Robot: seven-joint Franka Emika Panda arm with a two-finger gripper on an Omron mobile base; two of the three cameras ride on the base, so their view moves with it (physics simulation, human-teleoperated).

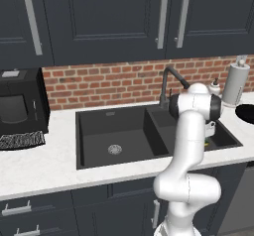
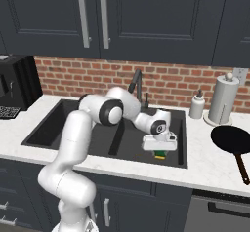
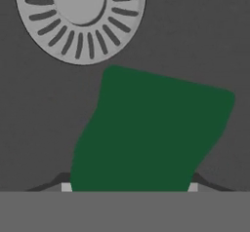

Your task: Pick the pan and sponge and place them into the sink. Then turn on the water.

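Both jaws (image 3: 127, 187) clamp the green sponge (image 3: 151, 133) between them, low in the sink's (image 2: 73, 128) right basin near its drain (image 3: 80, 16).

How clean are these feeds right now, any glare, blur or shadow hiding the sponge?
Hand view: flat, even light, no glare; the sponge reads as a plain dark green patch with soft edges, the drain crisp. Right base view: the sponge is mostly hidden under the tool; the pan is sharp. Left base view: the arm blocks the right basin of the sink; no blur.

White rounded arm links (image 2: 73, 138), dark joint rings, white claw (image 2: 159, 147)
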